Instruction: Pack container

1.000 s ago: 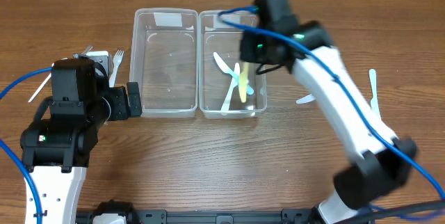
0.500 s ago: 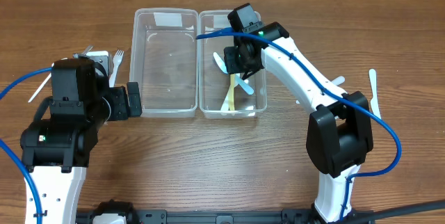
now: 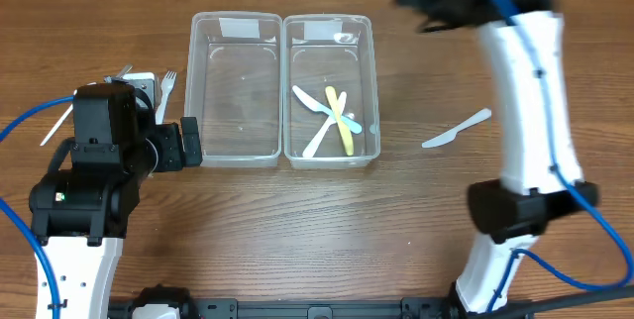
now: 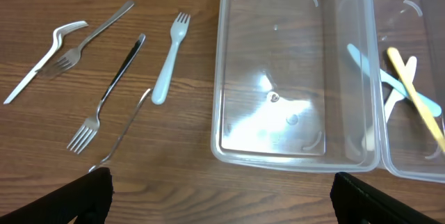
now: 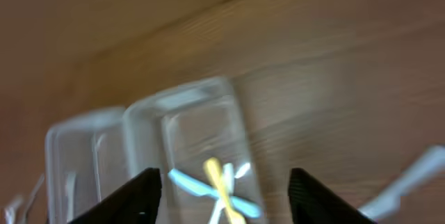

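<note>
Hovering high over the far right of the surface (image 3: 396, 220), the right tool (image 5: 226, 197) is seen released: its fingers (image 5: 142, 196) are spread apart and nothing is held between them. The left tool (image 4: 222, 200) is also fully released, with nothing gripped, and is positioned just beside the near left corner of the left container (image 3: 235, 91).

Two clear containers are set side by side, touching along their long walls. Inside the right container (image 3: 332, 42), three items are crossed over one another: a yellow utensil (image 3: 340, 121), a pale blue utensil (image 3: 307, 99) and a white utensil (image 3: 317, 141).

A white knife (image 3: 456, 130) is left on the surface to the right of the containers. To their left, a plastic fork (image 4: 169, 57) and several metal forks (image 4: 111, 88) are laid out.
</note>
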Controlling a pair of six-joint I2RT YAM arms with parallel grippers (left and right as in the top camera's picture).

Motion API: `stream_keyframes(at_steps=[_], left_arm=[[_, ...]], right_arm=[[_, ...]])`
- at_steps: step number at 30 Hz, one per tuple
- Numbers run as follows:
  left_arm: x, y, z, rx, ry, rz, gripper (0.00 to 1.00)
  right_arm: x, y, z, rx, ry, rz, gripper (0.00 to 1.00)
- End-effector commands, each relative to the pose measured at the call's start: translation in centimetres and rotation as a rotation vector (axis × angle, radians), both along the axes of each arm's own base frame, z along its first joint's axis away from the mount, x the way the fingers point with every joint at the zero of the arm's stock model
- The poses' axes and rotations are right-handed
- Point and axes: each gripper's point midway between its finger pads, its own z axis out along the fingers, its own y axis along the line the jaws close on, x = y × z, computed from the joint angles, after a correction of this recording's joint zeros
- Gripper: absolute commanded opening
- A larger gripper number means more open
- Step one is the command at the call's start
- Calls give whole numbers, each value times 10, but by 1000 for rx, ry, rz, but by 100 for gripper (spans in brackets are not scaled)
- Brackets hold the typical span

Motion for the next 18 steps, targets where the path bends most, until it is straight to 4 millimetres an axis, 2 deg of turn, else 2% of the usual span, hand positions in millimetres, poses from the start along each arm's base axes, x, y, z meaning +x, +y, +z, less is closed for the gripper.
stream_keyframes(at_steps=[1, 5, 8, 12, 17, 18], left_arm=[[3, 3, 8, 9, -20, -3, 100], [3, 3, 8, 9, -20, -3, 100], [3, 3, 8, 9, -20, -3, 100], [3, 3, 8, 8, -20, -2, 100], [3, 3, 8, 9, -21, -3, 100], [3, 3, 8, 8, -21, -2, 100]], right_arm=[[-2, -77, -17, 138, 94, -268, 64], [-13, -135, -61, 184, 247, -437, 70], [-18, -161, -101, 223, 362, -500, 73], [-25, -176, -159, 230, 520, -540, 74], [-33, -174, -220, 228, 656, -548, 76], [-34, -174, -227, 229, 665, -549, 75]])
